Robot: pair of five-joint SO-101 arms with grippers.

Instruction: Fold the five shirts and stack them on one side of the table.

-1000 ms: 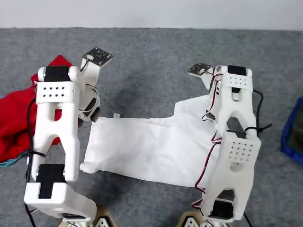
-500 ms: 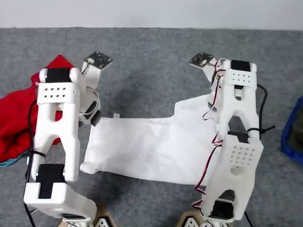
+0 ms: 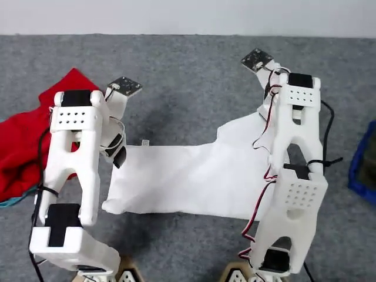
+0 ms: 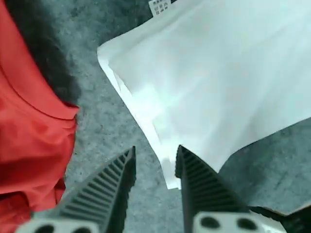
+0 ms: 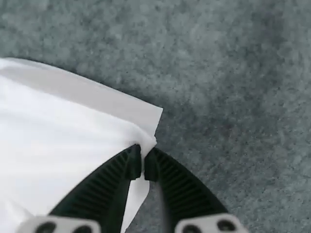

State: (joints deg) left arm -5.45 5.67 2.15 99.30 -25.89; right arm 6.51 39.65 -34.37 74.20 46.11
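Observation:
A white shirt (image 3: 188, 182) lies spread flat between the two arms on the grey table. Its far right corner (image 5: 146, 138) is pinched in my right gripper (image 5: 142, 154), which is shut on the white cloth just above the surface. My left gripper (image 4: 154, 160) hovers open over the shirt's left edge (image 4: 141, 111), and a strip of that edge lies between its fingers. In the high view the left gripper (image 3: 117, 154) is at the shirt's far left corner. A red shirt (image 3: 20, 147) lies crumpled at the table's left side, beside the left arm.
A blue cloth (image 3: 364, 161) shows at the right edge of the table. The grey felt surface (image 3: 188, 76) beyond the white shirt is bare. A small label (image 4: 160, 6) sticks out at the shirt's far edge near the left gripper.
The right arm has moved toward the far side with the corner in its grip, and the shirt's near edge slid away from the arm bases. The left arm shifted slightly toward the shirt.

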